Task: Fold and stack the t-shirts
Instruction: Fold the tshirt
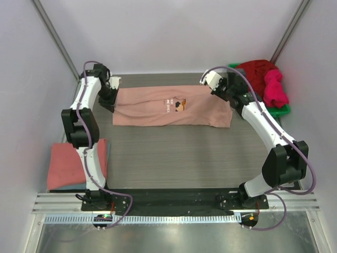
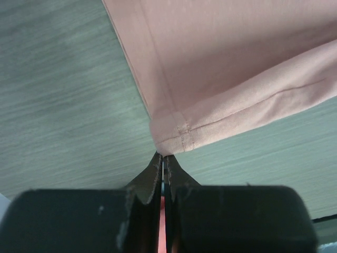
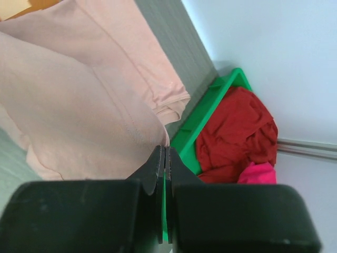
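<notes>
A pale pink t-shirt [image 1: 158,108] with a small orange-brown graphic lies in a long folded band across the far part of the table. My left gripper [image 1: 113,97] is shut on its left corner hem, low over the table; the left wrist view shows the gripper [image 2: 164,156] and the shirt [image 2: 237,63]. My right gripper [image 1: 226,96] is shut on the shirt's right end, which rises in a bulge to the tips. The right wrist view shows this gripper [image 3: 166,148] and the shirt [image 3: 79,116]. A folded coral-red t-shirt [image 1: 73,161] lies at the near left.
A green bin [image 1: 284,109] stands at the far right corner, close behind my right gripper, holding a dark red t-shirt [image 1: 255,71] and a magenta one [image 1: 274,87]. The right wrist view also shows the bin [image 3: 210,110]. White walls enclose the table on three sides.
</notes>
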{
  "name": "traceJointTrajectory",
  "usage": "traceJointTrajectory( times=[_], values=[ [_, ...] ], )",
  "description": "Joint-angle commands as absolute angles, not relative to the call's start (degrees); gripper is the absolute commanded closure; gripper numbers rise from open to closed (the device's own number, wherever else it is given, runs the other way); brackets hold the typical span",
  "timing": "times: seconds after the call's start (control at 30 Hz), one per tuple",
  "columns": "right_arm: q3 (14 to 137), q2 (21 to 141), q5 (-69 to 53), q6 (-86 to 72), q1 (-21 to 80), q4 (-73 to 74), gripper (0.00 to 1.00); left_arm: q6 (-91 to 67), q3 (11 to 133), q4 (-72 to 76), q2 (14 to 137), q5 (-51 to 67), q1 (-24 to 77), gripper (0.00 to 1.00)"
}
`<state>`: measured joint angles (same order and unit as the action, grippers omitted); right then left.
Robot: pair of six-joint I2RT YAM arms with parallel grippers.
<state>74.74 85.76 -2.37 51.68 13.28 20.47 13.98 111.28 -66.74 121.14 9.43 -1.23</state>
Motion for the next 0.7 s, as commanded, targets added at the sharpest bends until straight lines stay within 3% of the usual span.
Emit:
traceJointTrajectory(
  times=[0.0, 0.67],
  values=[
    [79.27, 87.27, -2.55, 51.77, 12.31, 15.12, 0.99, 14.68, 117.76, -70.13, 123.47, 9.14, -0.70, 0.99],
    [93.77, 107.30, -2.20, 55.46, 10.20, 6.16, 0.99, 13.98, 141.76, -73.13, 139.12, 6.51, -0.53, 1.00]
  ],
)
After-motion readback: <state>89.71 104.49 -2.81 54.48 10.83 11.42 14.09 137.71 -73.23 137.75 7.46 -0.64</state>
